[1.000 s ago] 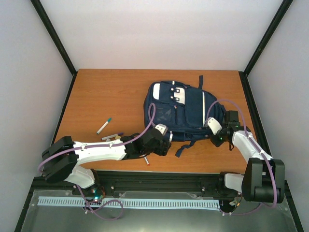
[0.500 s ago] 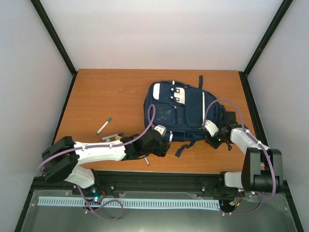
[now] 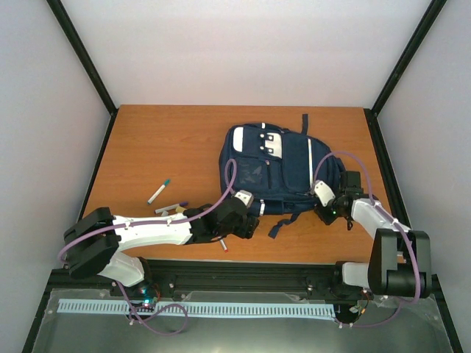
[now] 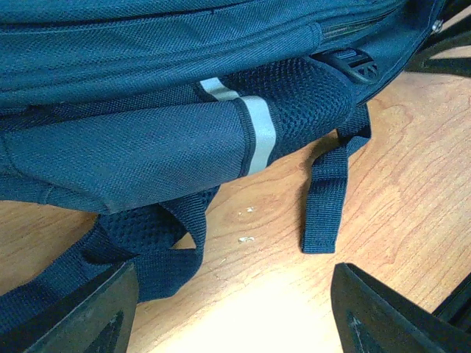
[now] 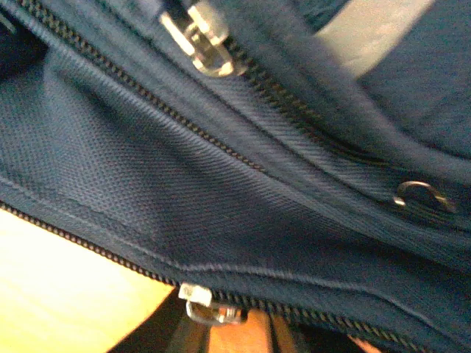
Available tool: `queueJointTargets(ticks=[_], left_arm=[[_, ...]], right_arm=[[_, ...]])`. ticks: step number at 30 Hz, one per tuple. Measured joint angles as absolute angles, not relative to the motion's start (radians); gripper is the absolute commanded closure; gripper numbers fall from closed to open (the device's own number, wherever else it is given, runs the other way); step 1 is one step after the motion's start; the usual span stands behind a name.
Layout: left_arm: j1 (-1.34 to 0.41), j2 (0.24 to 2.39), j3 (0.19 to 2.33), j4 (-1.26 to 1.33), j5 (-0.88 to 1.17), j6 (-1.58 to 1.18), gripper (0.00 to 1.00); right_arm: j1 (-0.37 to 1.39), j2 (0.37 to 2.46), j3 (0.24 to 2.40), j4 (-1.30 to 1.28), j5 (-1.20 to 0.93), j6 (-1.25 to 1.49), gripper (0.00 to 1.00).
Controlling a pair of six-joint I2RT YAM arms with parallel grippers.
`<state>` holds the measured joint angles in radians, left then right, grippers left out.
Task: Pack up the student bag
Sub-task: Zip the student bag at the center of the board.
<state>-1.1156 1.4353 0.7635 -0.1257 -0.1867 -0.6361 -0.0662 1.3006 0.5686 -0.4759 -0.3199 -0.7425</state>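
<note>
The student bag (image 3: 283, 168) lies flat on the wooden table (image 3: 169, 140), navy with white patches and a thin white stripe. My left gripper (image 3: 249, 223) sits low at the bag's near-left edge, open, with only bare wood between its fingers (image 4: 70, 316). Ahead of it are the bag's mesh shoulder pad (image 4: 309, 92) and a loose strap end (image 4: 324, 213). My right gripper (image 3: 327, 214) presses against the bag's near-right corner. Its view is filled with navy fabric (image 5: 221, 191) and zipper tracks. A silver zipper pull (image 5: 210, 307) sits right at the right gripper (image 5: 235, 337); the jaws are barely visible.
A green-capped marker (image 3: 157, 191) and a purple-capped marker (image 3: 171, 208) lie left of the bag. A red-tipped pen (image 3: 223, 245) lies by the left arm at the near edge. A second zipper pull (image 5: 200, 44) and a metal ring (image 5: 421, 195) show on the bag.
The right gripper has shifted a little left, closer against the bag's near-right corner. The left arm, the bag and the markers have not moved.
</note>
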Motion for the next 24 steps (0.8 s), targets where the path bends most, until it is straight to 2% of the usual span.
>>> queueJointTargets(ticks=[12, 24], left_arm=[[-1.116, 1.436, 0.758, -0.119, -0.187, -0.646, 0.26], [-1.116, 1.438, 0.74, -0.105, -0.186, -0.663, 0.25]], right_arm=[[-0.108, 1.207, 0.569, -0.477, -0.313, -0.752, 0.96], [-0.112, 1.218, 0.595, -0.563, -0.303, -0.835, 0.97]])
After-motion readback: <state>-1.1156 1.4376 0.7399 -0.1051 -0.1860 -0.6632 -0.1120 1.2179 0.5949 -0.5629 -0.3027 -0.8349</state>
